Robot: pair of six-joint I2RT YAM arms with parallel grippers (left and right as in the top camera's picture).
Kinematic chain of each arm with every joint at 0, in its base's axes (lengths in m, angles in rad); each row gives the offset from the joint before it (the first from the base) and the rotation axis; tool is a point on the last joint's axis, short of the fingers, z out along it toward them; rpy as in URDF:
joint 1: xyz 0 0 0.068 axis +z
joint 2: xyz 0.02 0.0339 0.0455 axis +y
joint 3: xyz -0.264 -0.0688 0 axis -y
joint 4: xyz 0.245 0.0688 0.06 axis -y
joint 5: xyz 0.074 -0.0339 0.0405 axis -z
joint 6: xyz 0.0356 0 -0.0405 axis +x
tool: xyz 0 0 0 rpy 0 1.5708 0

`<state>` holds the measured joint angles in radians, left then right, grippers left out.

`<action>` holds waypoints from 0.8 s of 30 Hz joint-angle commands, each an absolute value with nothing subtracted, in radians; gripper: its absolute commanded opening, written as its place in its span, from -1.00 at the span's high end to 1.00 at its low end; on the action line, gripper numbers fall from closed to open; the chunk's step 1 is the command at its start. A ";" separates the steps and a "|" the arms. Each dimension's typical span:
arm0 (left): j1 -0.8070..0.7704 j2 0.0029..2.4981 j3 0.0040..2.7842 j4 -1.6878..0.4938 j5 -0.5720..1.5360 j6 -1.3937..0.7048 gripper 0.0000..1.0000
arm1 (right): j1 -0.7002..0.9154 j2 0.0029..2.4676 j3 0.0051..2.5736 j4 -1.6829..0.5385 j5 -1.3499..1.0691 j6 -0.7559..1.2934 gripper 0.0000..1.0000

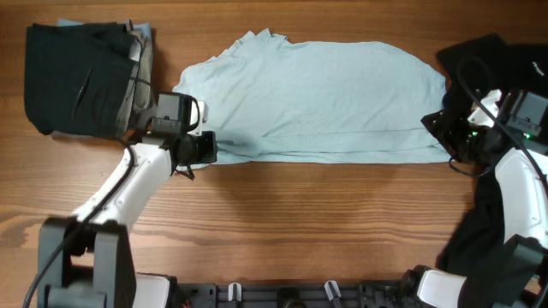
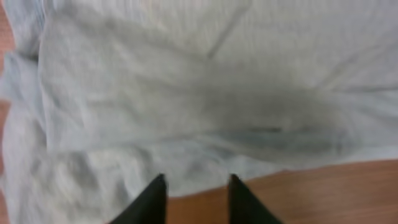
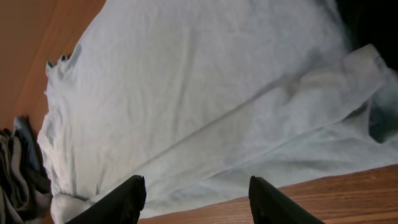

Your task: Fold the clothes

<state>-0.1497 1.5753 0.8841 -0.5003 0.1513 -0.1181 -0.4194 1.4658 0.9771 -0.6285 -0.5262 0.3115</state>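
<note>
The clothes here are chiefly a pale light-blue T-shirt (image 1: 317, 98), lying flat across the far middle of the table with its lower part doubled over along the near edge. My left gripper (image 1: 208, 147) sits at the shirt's near-left corner. In the left wrist view its fingertips (image 2: 157, 190) stand a little apart over bare wood at the hem of the shirt (image 2: 186, 93), nothing between them. My right gripper (image 1: 443, 134) is at the shirt's right end. In the right wrist view it (image 3: 196, 190) is about half open above the near edge of the shirt (image 3: 199, 93), holding nothing.
A folded stack of dark garments (image 1: 77, 77) lies at the far left corner, just behind my left arm. Black cloth (image 1: 492, 56) lies at the far right, behind and under my right arm. Bare wooden table (image 1: 325, 222) runs along the near side.
</note>
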 commanded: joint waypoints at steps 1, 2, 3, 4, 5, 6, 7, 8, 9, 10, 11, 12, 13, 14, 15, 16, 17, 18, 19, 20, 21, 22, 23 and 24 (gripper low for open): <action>-0.153 1.625 0.899 -0.470 0.112 -0.096 0.46 | -0.411 1.453 0.991 -0.628 -0.509 0.291 -0.16; -0.152 1.645 0.899 -0.462 0.110 -0.091 0.34 | -0.411 1.454 0.991 -0.630 -0.509 0.291 -0.16; -0.152 1.655 0.899 -0.458 0.110 -0.089 0.27 | -0.411 1.454 0.991 -0.630 -0.509 0.291 -0.16; -0.152 1.663 0.899 -0.453 0.110 -0.089 0.22 | -0.411 1.454 0.991 -0.630 -0.509 0.291 -0.16; -0.152 1.675 0.899 -0.445 0.110 -0.089 0.17 | -0.411 1.454 0.991 -0.630 -0.509 0.291 -0.16; -0.152 1.684 0.899 -0.439 0.110 -0.089 0.14 | -0.411 1.454 0.991 -0.630 -0.509 0.291 -0.16; -0.152 1.691 0.899 -0.431 0.110 -0.089 0.14 | -0.411 1.454 0.991 -0.630 -0.509 0.291 -0.16; -0.152 1.699 0.899 -0.424 0.110 -0.089 0.14 | -0.411 1.454 0.991 -0.630 -0.509 0.292 -0.16; -0.152 1.703 0.899 -0.421 0.110 -0.089 0.16 | -0.411 1.454 0.991 -0.630 -0.509 0.291 -0.16; -0.152 1.706 0.899 -0.420 0.110 -0.089 0.24 | -0.411 1.454 0.991 -0.630 -0.509 0.291 -0.16; -0.152 1.707 0.899 -0.421 0.110 -0.089 0.33 | -0.411 1.454 0.991 -0.631 -0.509 0.291 -0.16; -0.152 1.707 0.899 -0.421 0.110 -0.089 0.45 | -0.411 1.454 0.991 -0.633 -0.509 0.292 -0.16; -0.152 1.707 0.899 -0.421 0.110 -0.089 0.59 | -0.411 1.454 0.991 -0.635 -0.509 0.291 -0.16; -0.152 1.707 0.899 -0.421 0.110 -0.089 0.76 | -0.411 1.454 0.991 -0.637 -0.509 0.291 -0.16; -0.152 1.707 0.899 -0.421 0.110 -0.089 0.91 | -0.411 1.454 0.991 -0.637 -0.509 0.292 -0.16; -0.152 1.704 0.899 -0.422 0.112 -0.093 0.92 | -0.411 1.454 0.991 -0.638 -0.509 0.291 -0.16; -0.152 1.700 0.899 -0.424 0.114 -0.103 0.92 | -0.411 1.454 0.991 -0.638 -0.509 0.291 -0.16; -0.152 1.693 0.901 -0.426 0.114 -0.115 0.92 | -0.411 1.454 0.991 -0.638 -0.509 0.291 -0.16; -0.152 1.686 0.904 -0.432 0.114 -0.120 0.92 | -0.411 1.454 0.991 -0.639 -0.509 0.291 -0.16; -0.152 1.678 0.909 -0.440 0.114 -0.121 0.92 | -0.411 1.454 0.991 -0.640 -0.509 0.292 -0.16; -0.152 1.672 0.915 -0.450 0.113 -0.120 0.92 | -0.411 1.454 0.991 -0.640 -0.509 0.292 -0.16; -0.152 1.665 0.923 -0.461 0.113 -0.120 0.92 | -0.411 1.454 0.991 -0.640 -0.508 0.291 -0.16; -0.152 1.661 0.931 -0.471 0.113 -0.120 0.92 | -0.411 1.454 0.991 -0.640 -0.505 0.290 -0.16; -0.152 1.658 0.940 -0.484 0.114 -0.120 0.92 | -0.411 1.454 0.991 -0.640 -0.505 0.291 -0.15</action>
